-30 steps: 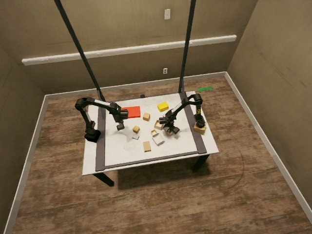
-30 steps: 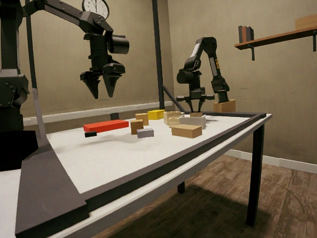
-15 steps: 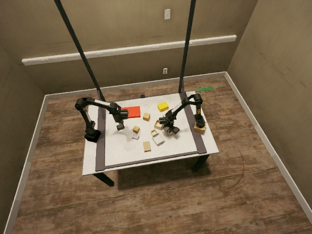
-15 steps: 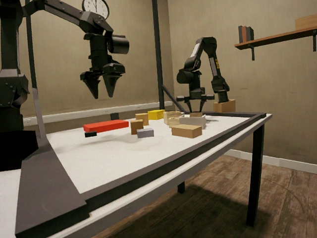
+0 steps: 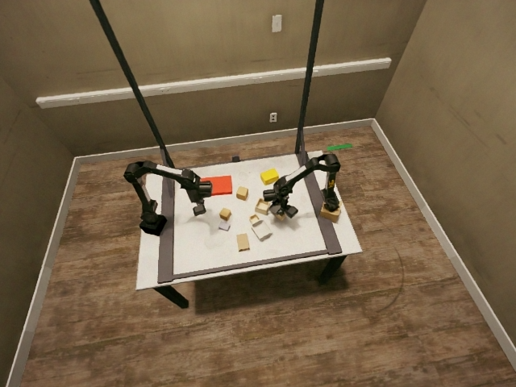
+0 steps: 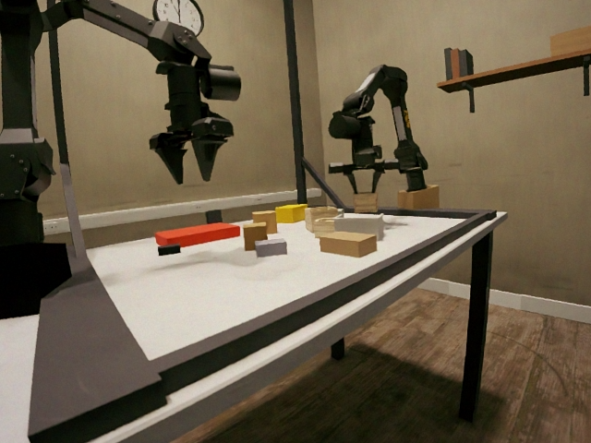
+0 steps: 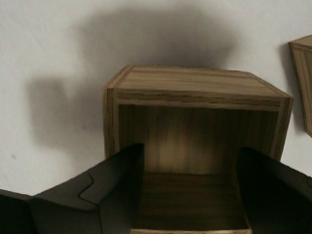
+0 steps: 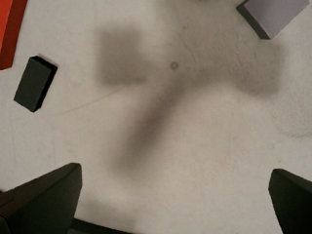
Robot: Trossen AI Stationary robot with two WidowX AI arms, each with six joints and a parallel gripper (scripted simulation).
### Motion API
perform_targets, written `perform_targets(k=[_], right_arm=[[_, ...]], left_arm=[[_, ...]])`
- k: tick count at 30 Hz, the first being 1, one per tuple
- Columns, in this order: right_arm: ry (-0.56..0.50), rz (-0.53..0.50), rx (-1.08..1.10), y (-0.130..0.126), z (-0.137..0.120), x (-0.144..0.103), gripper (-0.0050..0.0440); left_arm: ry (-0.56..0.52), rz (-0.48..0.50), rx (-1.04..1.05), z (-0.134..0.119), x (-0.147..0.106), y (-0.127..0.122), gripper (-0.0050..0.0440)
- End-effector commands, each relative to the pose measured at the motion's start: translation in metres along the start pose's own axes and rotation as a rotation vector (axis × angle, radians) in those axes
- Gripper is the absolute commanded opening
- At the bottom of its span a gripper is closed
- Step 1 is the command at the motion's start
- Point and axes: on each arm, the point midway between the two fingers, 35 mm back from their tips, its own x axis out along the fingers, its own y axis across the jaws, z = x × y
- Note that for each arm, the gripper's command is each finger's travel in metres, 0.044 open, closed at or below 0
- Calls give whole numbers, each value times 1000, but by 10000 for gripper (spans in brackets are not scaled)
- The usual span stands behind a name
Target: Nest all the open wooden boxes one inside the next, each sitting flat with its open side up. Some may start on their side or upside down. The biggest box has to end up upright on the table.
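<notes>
My left gripper (image 5: pixel 281 213) (image 6: pixel 365 192) (image 7: pixel 191 156) has its fingers spread inside an open wooden box (image 5: pixel 280 217) (image 6: pixel 365 203) (image 7: pixel 195 83), pressing from within. The box hangs a little above the table, open side up. A medium wooden box (image 5: pixel 261 211) (image 6: pixel 312 220) stands open side up beside it. A smaller open box (image 5: pixel 255 223) (image 6: pixel 322 227) and a large pale box (image 5: pixel 261 235) (image 6: pixel 357 225) stand near it, upright. My right gripper (image 5: pixel 199 209) (image 6: pixel 193 181) (image 8: pixel 178 178) is open and empty, high above the table.
Wooden blocks (image 5: pixel 225 214) (image 5: pixel 242 193) (image 5: pixel 243 242) and a lilac block (image 5: pixel 224 225) (image 6: pixel 271 248) (image 8: pixel 277 15) lie around the middle. A red slab (image 5: pixel 222 185) (image 6: pixel 198 234) and a yellow block (image 5: pixel 269 176) (image 6: pixel 291 213) lie toward the back. A small black block (image 6: pixel 169 250) (image 8: pixel 35 84) lies near the red slab.
</notes>
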Motion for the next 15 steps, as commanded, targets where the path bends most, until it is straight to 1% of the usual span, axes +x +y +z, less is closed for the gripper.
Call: perform_targets(k=[1, 3, 5, 7, 10, 15], right_arm=[[-21, -10, -1, -1, 3, -6, 400], [-21, -10, -1, -1, 3, -6, 400], [-21, -10, -1, -1, 3, -6, 400], [-21, -10, -1, -1, 3, -6, 400], [-21, -10, -1, -1, 3, -6, 400], [-21, -10, -1, -1, 3, -6, 400]], left_arm=[[-35, -31, 6, 6, -28, -5, 261], [-35, -31, 7, 5, -28, -6, 261], [-23, -19, 3, 5, -20, -6, 261], [-28, -20, 2, 8, -19, -10, 261], [-27, -18, 2, 9, -20, -12, 261], [-27, -17, 2, 15, -27, -28, 261]])
